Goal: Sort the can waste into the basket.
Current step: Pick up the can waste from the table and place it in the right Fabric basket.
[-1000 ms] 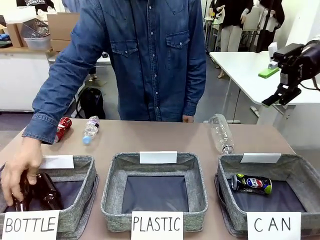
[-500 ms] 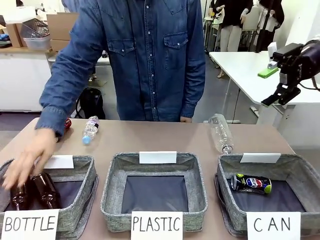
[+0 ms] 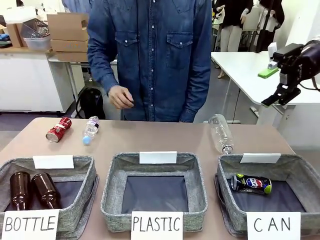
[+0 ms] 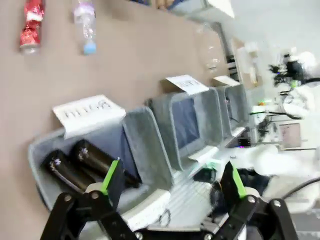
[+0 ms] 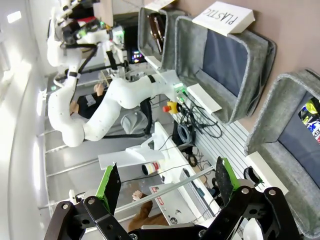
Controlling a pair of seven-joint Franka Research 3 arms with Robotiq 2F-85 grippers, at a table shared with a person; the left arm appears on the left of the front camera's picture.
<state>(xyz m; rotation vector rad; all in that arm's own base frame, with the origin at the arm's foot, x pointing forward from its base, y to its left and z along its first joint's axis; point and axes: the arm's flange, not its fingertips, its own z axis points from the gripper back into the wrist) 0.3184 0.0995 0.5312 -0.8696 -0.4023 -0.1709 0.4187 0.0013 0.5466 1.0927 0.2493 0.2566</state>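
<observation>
Clearly, in the front view the red can (image 3: 58,129) lies far left on the tabletop (image 3: 165,137), touching nothing but just beside a small clear bottle (image 3: 90,129) and well apart from the CAN basket (image 3: 306,174) holding the blue can (image 3: 251,183), while the right gripper (image 3: 281,96) hangs high at the right. A clumsy reach could roll the red can off the left edge or catch the bottle instead. From the left wrist, the left gripper (image 4: 173,177) stands wide and empty off to the left side with bare tabletop ahead; from the right wrist, the right gripper gapes wide and empty, clear of the baskets.
</observation>
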